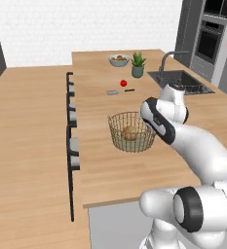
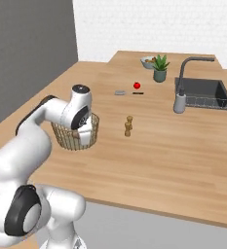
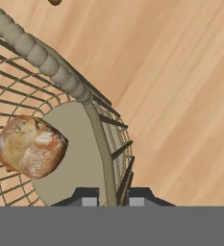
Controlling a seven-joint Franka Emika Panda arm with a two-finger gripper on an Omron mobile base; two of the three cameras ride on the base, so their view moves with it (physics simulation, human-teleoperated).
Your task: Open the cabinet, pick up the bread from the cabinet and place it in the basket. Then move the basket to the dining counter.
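Hand view first: the dining counter (image 3: 180,86) spreads beyond the fingers; the basket (image 3: 56,77) is held just above it, its wall pinched between the gripper (image 3: 111,201) tips, bread (image 3: 31,146) inside. Next step, I'd judge: move the basket further across the counter.

a tomato (image 1: 123,83) lies near a potted plant (image 1: 138,64).

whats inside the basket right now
The bread lies on the flat base of the basket. The gripper is shut on the basket's wall. Nothing else shows inside.
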